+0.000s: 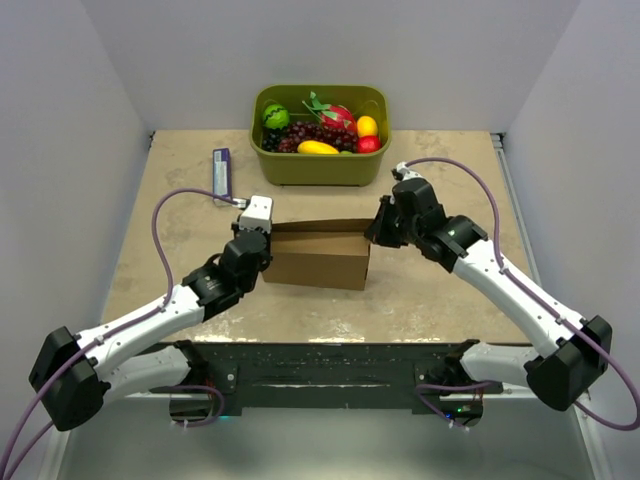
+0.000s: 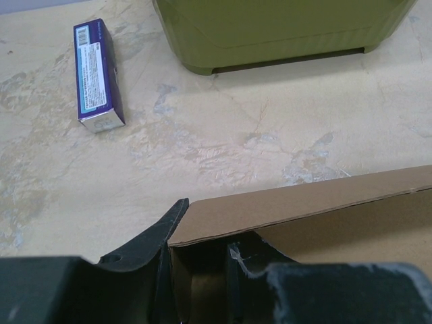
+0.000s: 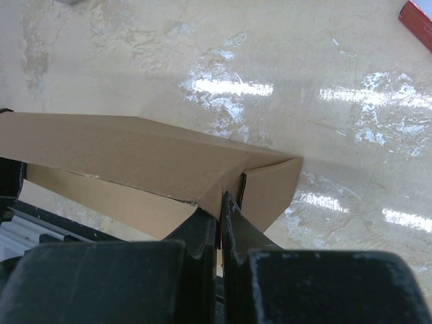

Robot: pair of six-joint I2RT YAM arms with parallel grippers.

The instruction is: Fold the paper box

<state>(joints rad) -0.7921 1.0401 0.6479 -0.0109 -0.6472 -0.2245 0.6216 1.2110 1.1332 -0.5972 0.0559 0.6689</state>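
Now, far left: a small purple carton point(image 1: 222, 172) is lying flat on the marbled surface point(image 1: 150, 290), well apart from the other things. The left hand point(image 1: 264, 245), on an arm stretching in from the near left, is gripping the paper box point(image 1: 320, 258) at its left end. In the left wrist view one finger point(image 2: 152, 239) is pressing on the outside of the end wall and the other point(image 2: 236, 270) is sitting inside the box.

The paper box is held up above the surface between the two hands. It is brown and partly formed, with its walls standing and a long panel tilting over the opening. An olive-green tub point(image 1: 320, 150) of fruit is standing on the far side of it, near but not touching.

The right hand point(image 1: 374, 233) is meeting the box's right end. Its fingers point(image 3: 202, 233) are closed together, and the tips are touching the folded corner. Some cardboard is being pinched between them.
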